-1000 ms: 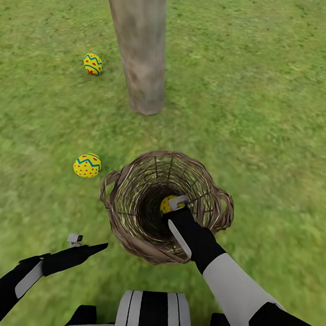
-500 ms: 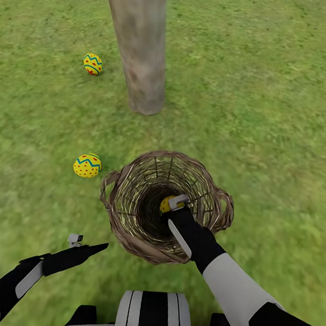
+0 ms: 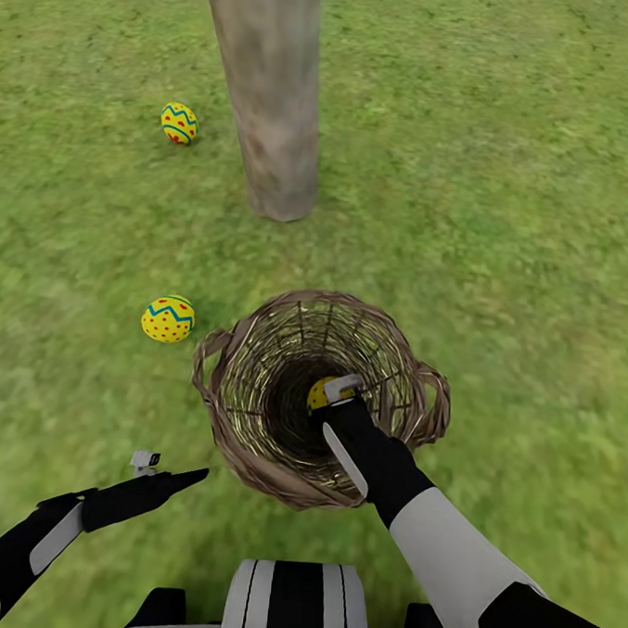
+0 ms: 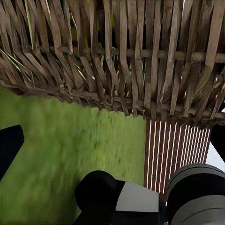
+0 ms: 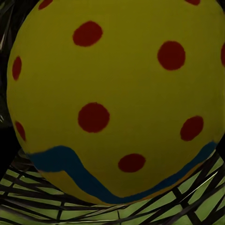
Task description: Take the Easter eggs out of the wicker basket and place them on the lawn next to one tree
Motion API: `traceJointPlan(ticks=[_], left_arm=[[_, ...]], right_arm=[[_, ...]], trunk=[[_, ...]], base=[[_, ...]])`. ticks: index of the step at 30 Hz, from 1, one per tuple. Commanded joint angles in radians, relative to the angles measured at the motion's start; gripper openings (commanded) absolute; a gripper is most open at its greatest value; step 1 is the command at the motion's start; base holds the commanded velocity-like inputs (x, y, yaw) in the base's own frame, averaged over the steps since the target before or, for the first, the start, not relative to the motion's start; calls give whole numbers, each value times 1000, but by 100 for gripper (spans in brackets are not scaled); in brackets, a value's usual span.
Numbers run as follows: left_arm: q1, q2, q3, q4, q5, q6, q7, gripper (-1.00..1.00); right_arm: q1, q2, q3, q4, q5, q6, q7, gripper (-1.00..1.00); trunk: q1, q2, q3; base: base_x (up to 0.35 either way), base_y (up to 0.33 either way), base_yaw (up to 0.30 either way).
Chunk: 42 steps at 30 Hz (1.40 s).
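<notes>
Left gripper (image 3: 169,480): low over the short green lawn (image 3: 505,223) beside the basket; finger spread cannot be told.
Right gripper (image 3: 332,394): deep inside the round brown woven-twig wicker basket (image 3: 249,459), at a yellow red-dotted Easter egg (image 5: 117,98); grip unclear.
Second egg (image 3: 168,318): on grass just left of the basket.
Third egg (image 3: 179,123): near the thick grey-brown tree trunk (image 3: 271,98).

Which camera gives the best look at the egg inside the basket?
The right wrist view: the egg looms close, dots and zigzag plain. The head view shows a yellow sliver beside the right gripper in the wicker basket.
</notes>
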Motion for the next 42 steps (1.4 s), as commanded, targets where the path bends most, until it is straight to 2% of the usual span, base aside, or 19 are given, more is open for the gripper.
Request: traceJointPlan(ticks=[1, 25, 27, 34, 42], left_arm=[[-1, 1, -6, 0, 9, 11, -1, 100], [-1, 3, -5, 0, 10, 11, -3, 100], [-1, 4, -5, 0, 11, 11, -3, 100], [-1, 6, -5, -1, 11, 18, -3, 100], [-1, 6, -5, -1, 10, 21, -3, 100]], right_arm=[[-1, -1, 3, -1, -19, 0, -10, -100], [-1, 3, 5, -2, -19, 0, -10, -100], [-1, 1, 5, -24, -19, 0, -12, -100], [-1, 1, 6, -60, -19, 5, -13, -100], [-1, 2, 6, -67, -20, 7, -12, -100]], trunk=[[0, 0, -1], [0, 0, -1], [0, 0, -1], [-27, 49, 22], [-57, 105, 59]], base=[[0, 0, 0], [0, 0, 0], [0, 0, 0], [0, 0, 0], [0, 0, 0]])
